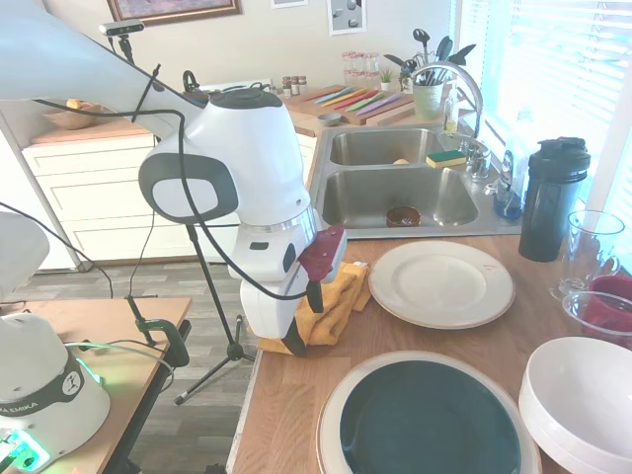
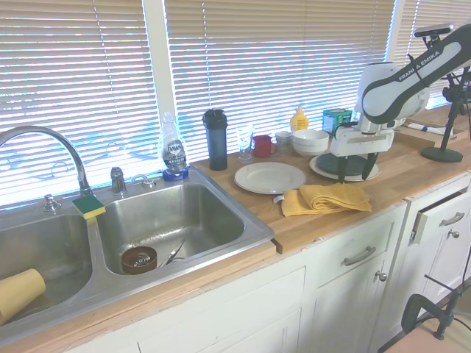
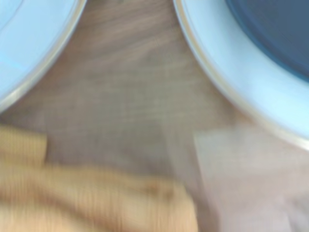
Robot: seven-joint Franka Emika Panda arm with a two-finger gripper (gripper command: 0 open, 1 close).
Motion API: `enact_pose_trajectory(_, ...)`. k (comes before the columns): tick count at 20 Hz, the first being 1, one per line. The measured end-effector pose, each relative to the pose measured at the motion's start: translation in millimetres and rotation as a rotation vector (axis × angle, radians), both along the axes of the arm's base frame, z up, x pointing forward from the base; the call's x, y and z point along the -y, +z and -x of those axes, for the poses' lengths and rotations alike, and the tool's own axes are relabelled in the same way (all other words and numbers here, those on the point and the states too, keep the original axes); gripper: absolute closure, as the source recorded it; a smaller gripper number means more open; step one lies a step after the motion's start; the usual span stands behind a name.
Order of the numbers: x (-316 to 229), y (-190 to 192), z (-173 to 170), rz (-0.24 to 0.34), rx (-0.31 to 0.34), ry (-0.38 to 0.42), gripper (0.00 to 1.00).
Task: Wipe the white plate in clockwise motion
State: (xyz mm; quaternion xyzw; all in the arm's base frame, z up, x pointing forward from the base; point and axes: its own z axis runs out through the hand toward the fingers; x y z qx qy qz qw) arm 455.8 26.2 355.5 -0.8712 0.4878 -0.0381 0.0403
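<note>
gripper hangs over the counter between the yellow cloth and the teal plate; fingers look spread and empty, though the view's small; white plate lies sink-ward, just beyond the cloth; cloth's right below, so grab that first I'd guess

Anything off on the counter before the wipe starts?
Only minor things. The yellow cloth lies bunched at the counter's front edge, not in the end effector. The white plate bears a small reddish mark near its rim. Nothing looks spilled or broken.
</note>
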Motion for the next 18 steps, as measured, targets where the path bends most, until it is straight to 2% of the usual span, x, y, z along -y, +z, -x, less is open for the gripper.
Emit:
enact_pose_trajectory(5,-7.8,-7.7,5.6,-0.092,-0.097,-0.012,0.00)
enact_pose_trajectory(8,-10.2,-9.1,8.1,-0.113,-0.130,-0.020,0.00)
enact_pose_trajectory(12,-11.3,-25.4,13.6,-0.148,-0.206,-0.043,0.00)
enact_pose_trajectory(15,-11.8,-37.5,13.9,-0.167,-0.232,-0.041,0.00)
enact_pose_trajectory(18,-12.8,-38.9,13.6,-0.182,-0.229,-0.020,0.00)
